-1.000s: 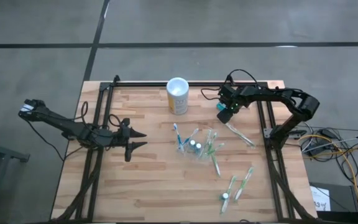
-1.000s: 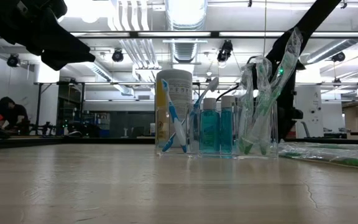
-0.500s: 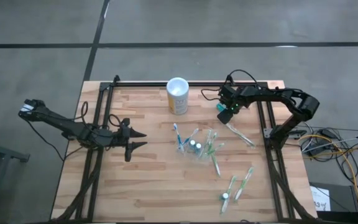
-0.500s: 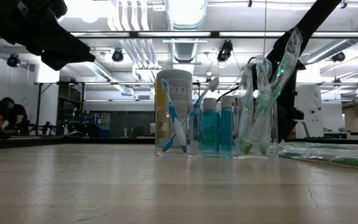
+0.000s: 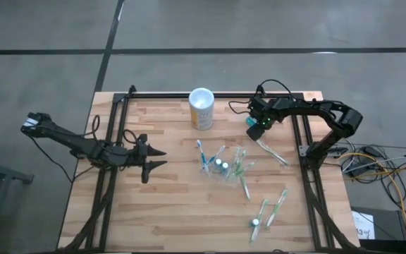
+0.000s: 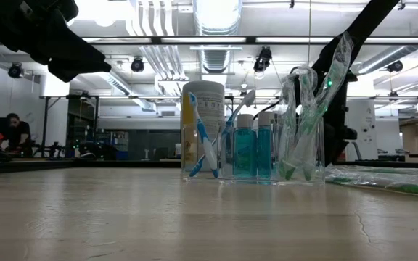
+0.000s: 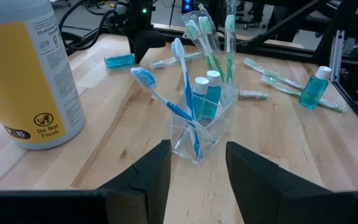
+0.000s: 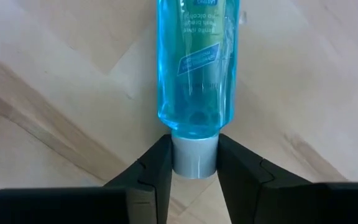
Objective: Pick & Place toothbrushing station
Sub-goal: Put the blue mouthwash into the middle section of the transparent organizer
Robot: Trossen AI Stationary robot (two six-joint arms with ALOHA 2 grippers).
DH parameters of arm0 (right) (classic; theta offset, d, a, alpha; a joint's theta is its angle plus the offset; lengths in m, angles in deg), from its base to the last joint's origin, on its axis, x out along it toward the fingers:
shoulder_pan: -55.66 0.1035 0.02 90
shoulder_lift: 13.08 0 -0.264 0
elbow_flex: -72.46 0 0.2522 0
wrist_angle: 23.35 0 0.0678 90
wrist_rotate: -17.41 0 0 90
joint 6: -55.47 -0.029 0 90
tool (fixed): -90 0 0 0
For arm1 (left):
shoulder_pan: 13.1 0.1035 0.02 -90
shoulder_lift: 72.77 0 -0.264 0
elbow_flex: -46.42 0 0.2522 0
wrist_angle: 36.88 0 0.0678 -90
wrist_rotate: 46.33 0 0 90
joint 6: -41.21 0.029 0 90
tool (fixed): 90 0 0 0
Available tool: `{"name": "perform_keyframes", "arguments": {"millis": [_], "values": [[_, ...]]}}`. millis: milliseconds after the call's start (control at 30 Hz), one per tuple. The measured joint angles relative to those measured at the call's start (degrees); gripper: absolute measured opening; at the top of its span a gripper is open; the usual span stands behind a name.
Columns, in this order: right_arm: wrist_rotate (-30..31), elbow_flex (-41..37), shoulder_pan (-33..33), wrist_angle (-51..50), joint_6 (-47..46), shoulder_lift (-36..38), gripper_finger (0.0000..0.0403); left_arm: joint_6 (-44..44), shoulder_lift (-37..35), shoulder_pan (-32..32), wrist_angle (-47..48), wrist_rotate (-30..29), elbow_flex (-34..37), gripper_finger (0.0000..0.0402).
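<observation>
The toothbrushing station (image 5: 224, 168) is a clear holder standing upright mid-table with toothbrushes and two small blue bottles in it; it also shows in the left wrist view (image 7: 201, 138) and the low view (image 6: 256, 148). A blue mouthwash bottle (image 8: 194, 62) lies on its side on the wood near the far right (image 5: 251, 132). My right gripper (image 8: 194, 149) points down over it, shut on its cap. My left gripper (image 5: 154, 160) hovers open above the table's left side, level with the station and apart from it (image 7: 197, 152). My right gripper pinches the bottle's white cap (image 8: 194, 163) between its two fingers, one on each side. The fingers come from above, pointing down, and lie across the bottle's cap end. The bottle lies flat on the table.
A yellow canister with a white rim (image 5: 201, 109) stands at the far edge. Wrapped toothbrushes lie loose on the wood right of the station (image 5: 271, 152) and toward the near right (image 5: 277, 207), with another small bottle (image 5: 255, 223). Black frame rails (image 5: 309, 176) run along both sides.
</observation>
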Motion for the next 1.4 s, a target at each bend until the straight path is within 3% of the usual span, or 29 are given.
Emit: {"name": "perform_keyframes", "arguments": {"millis": [333,733,1067,1400], "values": [[-1.5,3.1,0.0,-5.6,-0.8,3.3,0.0100,0.0,0.0,0.0,0.0,0.0,0.0,0.0159],[-5.0,7.0,-0.3,-15.6,-3.9,20.3,0.0103,0.0,0.0,0.0,0.0,0.0,0.0,0.0158],[-18.3,9.6,-0.3,-17.5,-16.2,35.5,0.0104,0.0,0.0,0.0,0.0,0.0,0.0,0.0158],[-32.9,9.6,0.8,-16.0,-17.5,39.9,0.0105,0.0,0.0,0.0,0.0,0.0,0.0,0.0158]]}}
